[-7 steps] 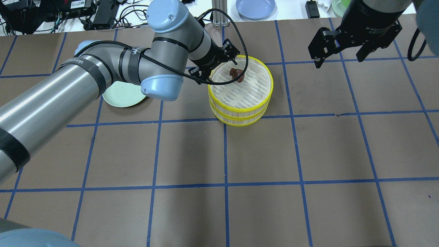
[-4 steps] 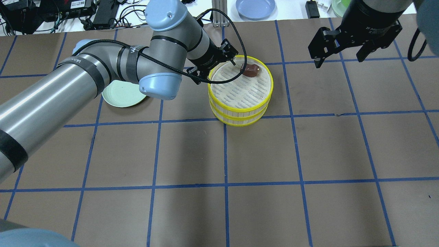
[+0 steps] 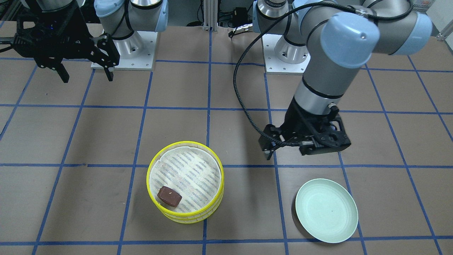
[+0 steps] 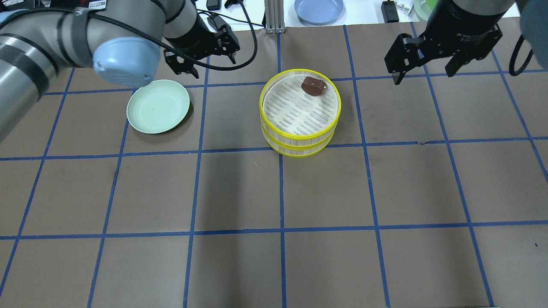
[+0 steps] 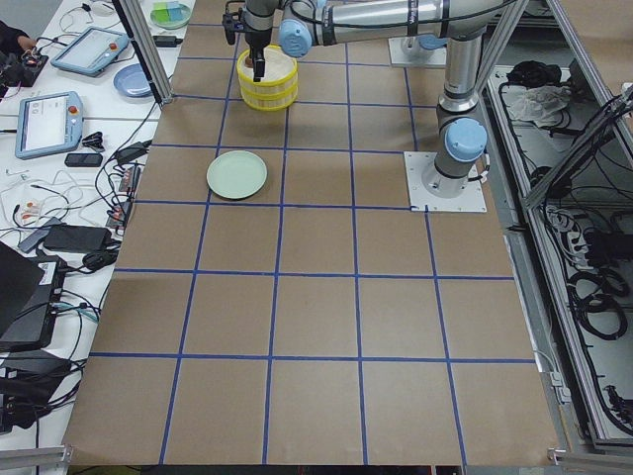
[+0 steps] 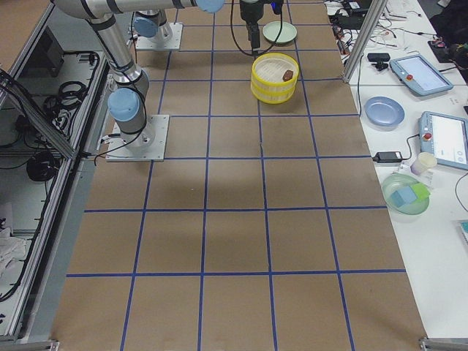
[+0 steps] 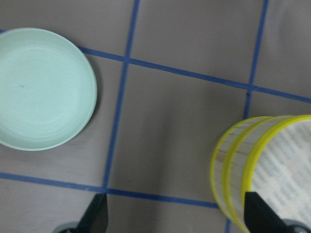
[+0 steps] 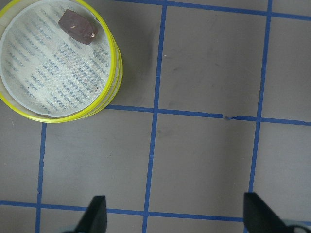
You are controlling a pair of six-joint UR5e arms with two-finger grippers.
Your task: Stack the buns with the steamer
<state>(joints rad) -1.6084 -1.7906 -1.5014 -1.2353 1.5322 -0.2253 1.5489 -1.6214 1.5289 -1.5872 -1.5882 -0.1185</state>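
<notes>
The dark reddish-brown bun (image 4: pixel 314 86) lies in the top tier of the yellow-rimmed two-tier steamer (image 4: pixel 299 143), near its far rim. It also shows in the front view (image 3: pixel 169 196) and the right wrist view (image 8: pixel 77 26). The cream-white bun is out of view. My left gripper (image 4: pixel 204 64) is open and empty, hovering left of the steamer beyond the pale green plate (image 4: pixel 158 106). Its wrist view shows the plate (image 7: pixel 41 87) and the steamer's wall (image 7: pixel 233 170). My right gripper (image 4: pixel 424 75) is open and empty, raised to the right of the steamer.
A blue plate (image 4: pixel 319 9) and a black adapter (image 4: pixel 389 10) sit on the white bench past the table's far edge, with cables and devices at the far left. Blue tape lines grid the brown table.
My left gripper pulled away to the left and back. The green plate is now uncovered. The right arm has not moved.
</notes>
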